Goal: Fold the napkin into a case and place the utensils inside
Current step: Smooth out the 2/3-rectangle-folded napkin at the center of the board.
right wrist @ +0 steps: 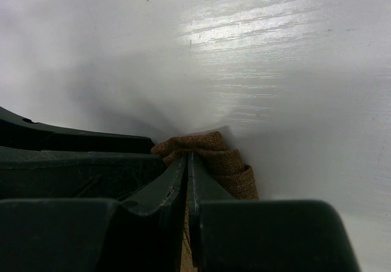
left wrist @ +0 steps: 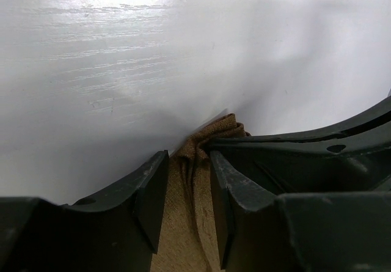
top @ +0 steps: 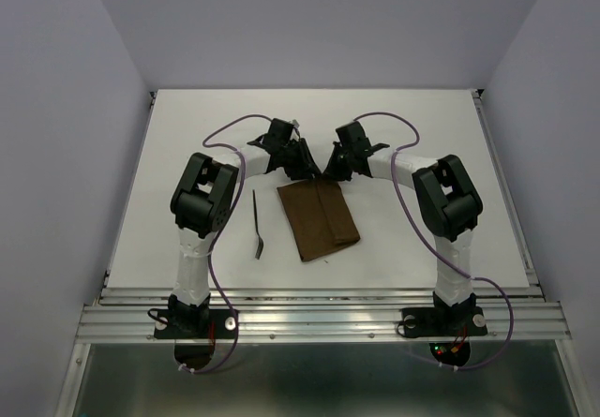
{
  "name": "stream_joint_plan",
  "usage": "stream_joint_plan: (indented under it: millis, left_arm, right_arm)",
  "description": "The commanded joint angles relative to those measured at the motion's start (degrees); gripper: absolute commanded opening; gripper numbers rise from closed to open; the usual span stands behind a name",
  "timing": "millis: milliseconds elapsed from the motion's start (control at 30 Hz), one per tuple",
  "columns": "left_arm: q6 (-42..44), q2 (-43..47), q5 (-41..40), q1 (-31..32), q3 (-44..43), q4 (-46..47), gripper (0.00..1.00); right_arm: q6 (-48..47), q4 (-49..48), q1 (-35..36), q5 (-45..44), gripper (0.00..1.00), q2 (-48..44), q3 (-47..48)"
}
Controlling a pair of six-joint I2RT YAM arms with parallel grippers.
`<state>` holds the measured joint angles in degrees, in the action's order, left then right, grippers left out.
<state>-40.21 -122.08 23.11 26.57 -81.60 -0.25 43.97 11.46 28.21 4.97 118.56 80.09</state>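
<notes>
A: Where does the napkin (top: 319, 218) lie?

B: In the middle of the desk (top: 422, 136), folded into a dark brown oblong, with its far edge up between the two arms. One slim utensil (top: 258, 225) rests on the desk just beside the napkin's left edge, not touching it. The second one doesn't show; it is possibly hidden by the cloth.

A: And the jaws?

B: The right jaws are clenched on a bunched bit of that far edge, and cloth puffs out past their tips. The left jaws stand apart with a ridge of cloth lying loose between them, so they are released, not pinching.

A: How will the napkin handle?

B: It looks soft, light and limp. It should sag wherever it is unsupported, and its folds may slip open if dragged. A corner or edge is the place to take it, pinching all layers together. The utensil looks thin, stiff and flat to the desk, so mid-handle seems the fairest hold.

A: Any label or writing?

B: None readable anywhere.
</notes>
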Motion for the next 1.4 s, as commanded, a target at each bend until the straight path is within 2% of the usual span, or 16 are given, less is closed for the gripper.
stream_joint_plan:
  millis: [0,167,367,467,500,900,1367]
  left_arm:
    - [1.6,1.1,-4.3,0.4,-1.3,-4.9,0.44]
    - [2.7,0.4,-6.3,1.1,-2.9,-7.5,0.37]
    - [3.6,-0.4,-7.1,1.2,-3.0,-9.1,0.23]
    - [4.4,-1.2,-6.7,1.2,-3.7,-10.0,0.10]
    - [4.5,-1.4,-6.6,1.1,-3.9,-10.1,0.01]
    - [8.0,-2.0,-6.0,1.1,-4.8,-10.8,0.00]
    - [10.1,-2.3,-5.8,1.1,-5.7,-11.8,0.00]
  right_arm:
    - [0.0,0.1,0.6,0.0,0.09,-0.2,1.4]
    - [0.1,0.1,0.6,-0.2,0.09,-0.4,1.6]
    - [0.1,0.2,0.6,-0.3,0.09,-0.9,1.7]
    - [0.0,0.4,0.6,-0.3,0.09,-2.2,1.7]
    - [-0.1,0.5,0.6,-0.5,0.09,-2.7,1.8]
    - [-0.8,2.3,0.6,-4.7,0.15,-9.0,2.3]
    - [-0.6,1.8,-0.5,-2.3,0.12,-8.7,-2.5]
